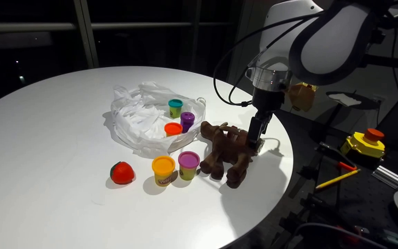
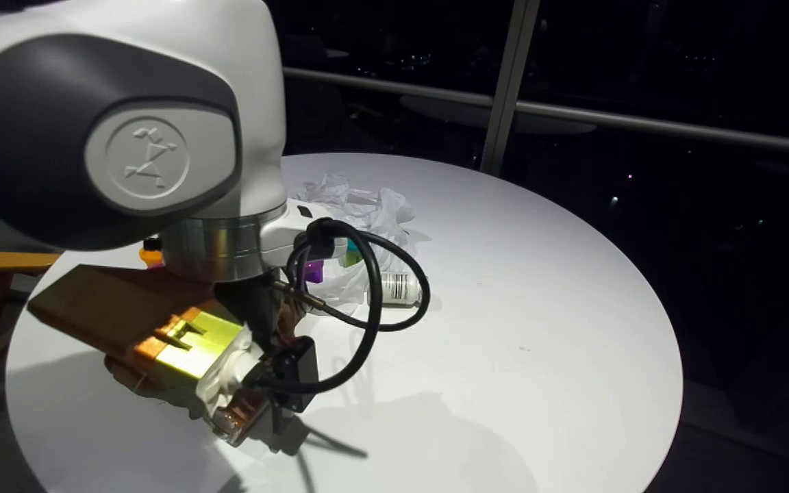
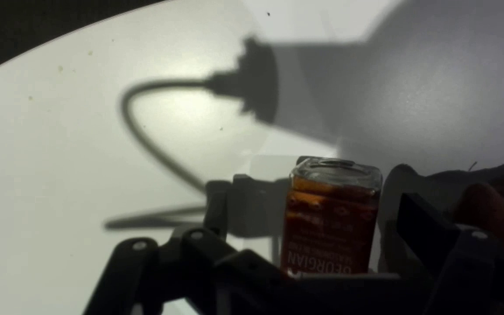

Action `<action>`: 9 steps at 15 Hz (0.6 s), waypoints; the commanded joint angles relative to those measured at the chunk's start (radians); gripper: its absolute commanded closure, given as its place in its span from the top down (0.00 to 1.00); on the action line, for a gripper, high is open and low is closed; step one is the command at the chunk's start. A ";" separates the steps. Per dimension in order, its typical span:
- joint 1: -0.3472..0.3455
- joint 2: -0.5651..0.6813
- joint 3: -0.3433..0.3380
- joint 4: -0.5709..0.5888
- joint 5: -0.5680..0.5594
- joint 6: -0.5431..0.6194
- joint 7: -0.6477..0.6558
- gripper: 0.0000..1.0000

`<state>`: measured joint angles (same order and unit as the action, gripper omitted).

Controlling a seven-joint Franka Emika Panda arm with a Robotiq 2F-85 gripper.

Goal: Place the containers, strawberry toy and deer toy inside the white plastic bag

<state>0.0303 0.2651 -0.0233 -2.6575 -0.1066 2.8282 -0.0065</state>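
Observation:
The white plastic bag (image 1: 130, 135) lies spread with its mouth upward. Inside its rim stand a teal-lidded tub (image 1: 175, 109), a purple container (image 1: 187, 121) and a red-lidded tub (image 1: 173, 129). In front of the bag are an orange tub (image 1: 163, 171) and a purple-lidded tub (image 1: 188, 165). The strawberry toy (image 1: 122, 173) rests to their left. The brown deer toy (image 1: 228, 148) lies on its side beside the gripper (image 1: 257, 136). In the wrist view my gripper (image 3: 313, 199) is open, its fingers on either side of a glass seasoning jar (image 3: 330, 218), with gaps at both sides.
The jar (image 1: 260, 146) is close to the deer's body, near the edge of the round white table (image 1: 64, 207). A white bottle (image 2: 398, 289) lies against the bag. Cables (image 2: 367, 329) loop from the wrist. Yellow emergency-stop box (image 1: 364, 145) sits beyond the table.

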 commanded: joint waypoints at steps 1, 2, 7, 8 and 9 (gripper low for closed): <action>-0.010 0.024 0.019 0.033 0.020 -0.034 -0.022 1.00; -0.010 0.027 0.021 0.037 0.020 -0.040 -0.023 1.00; -0.003 0.050 0.018 0.059 0.011 -0.030 -0.014 0.75; -0.003 0.054 0.019 0.063 0.012 -0.033 -0.016 0.72; -0.002 0.057 0.020 0.066 0.011 -0.034 -0.015 0.66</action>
<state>0.0306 0.3096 -0.0139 -2.6173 -0.1066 2.8110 -0.0067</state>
